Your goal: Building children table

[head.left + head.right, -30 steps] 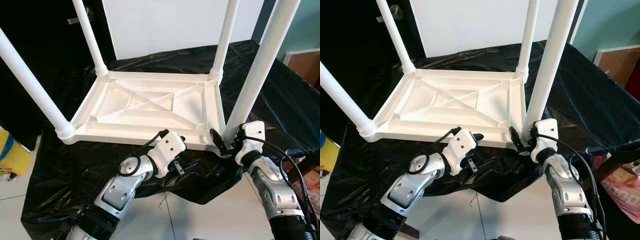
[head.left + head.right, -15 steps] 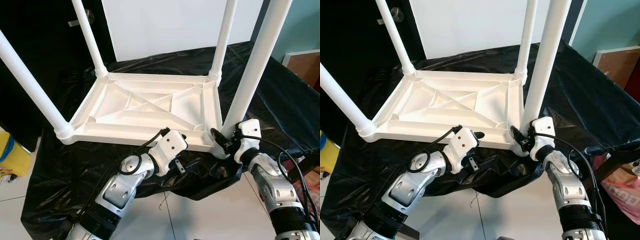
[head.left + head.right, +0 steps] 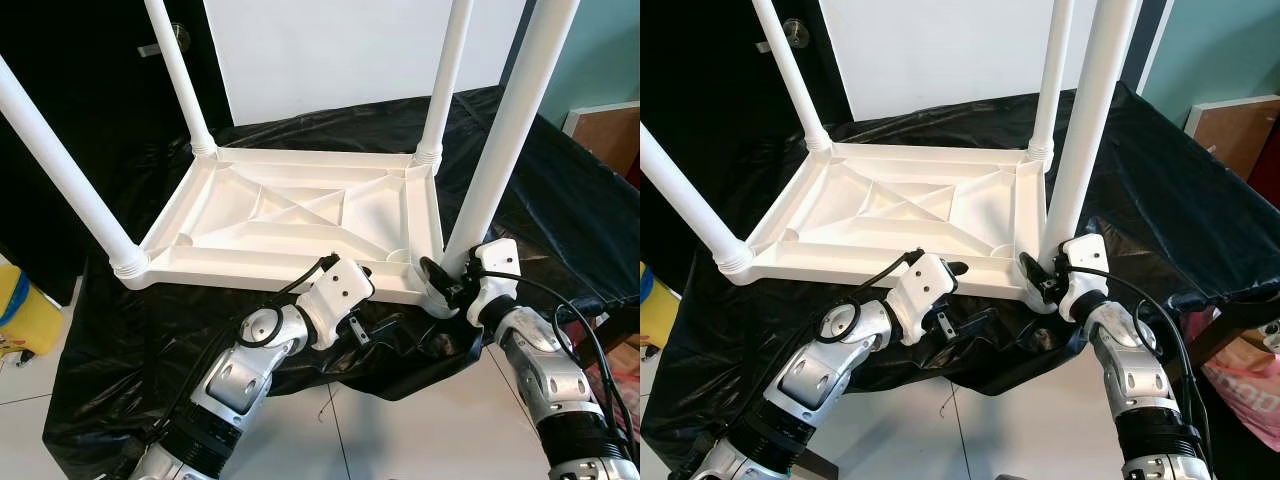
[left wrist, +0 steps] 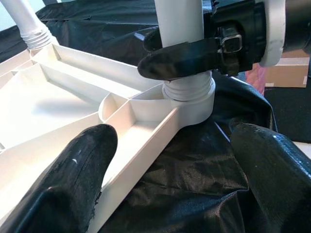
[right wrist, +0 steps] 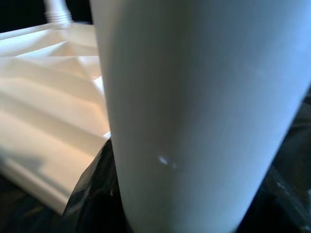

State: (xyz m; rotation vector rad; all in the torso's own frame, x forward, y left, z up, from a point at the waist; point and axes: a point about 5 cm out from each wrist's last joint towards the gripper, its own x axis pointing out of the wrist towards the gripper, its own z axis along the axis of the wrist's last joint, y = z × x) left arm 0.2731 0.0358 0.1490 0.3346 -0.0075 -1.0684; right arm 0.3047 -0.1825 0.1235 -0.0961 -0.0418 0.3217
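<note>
Last leg [image 3: 497, 150] going in: right gripper [image 4: 189, 56] is clenched round its base at the table's [image 3: 300, 215] corner socket, probably screwing it. Left gripper [image 4: 170, 170] spread wide, holding nothing, should brace the frame.

The upturned table top [image 3: 290, 225] looks like moulded white plastic, smooth with a soft satin sheen along its ribs. The leg [image 3: 497, 150] that the right gripper [image 3: 437, 283] clasps is the same white plastic, smooth and faintly glossy, with fine ridged threading at its socket collar [image 4: 188, 92]. Beneath both grippers lies a black sheet [image 3: 560, 200], thin and crinkled like plastic film, shiny where it catches light. The left gripper [image 4: 165, 174] has black fingers [image 4: 77, 174] with a matt, slightly grainy, rubbery surface. Both arms show brushed silver metal with glossy white plastic housings [image 3: 340, 290] near the wrists. The floor [image 3: 420, 430] below them is pale, smooth, glossy tile.
</note>
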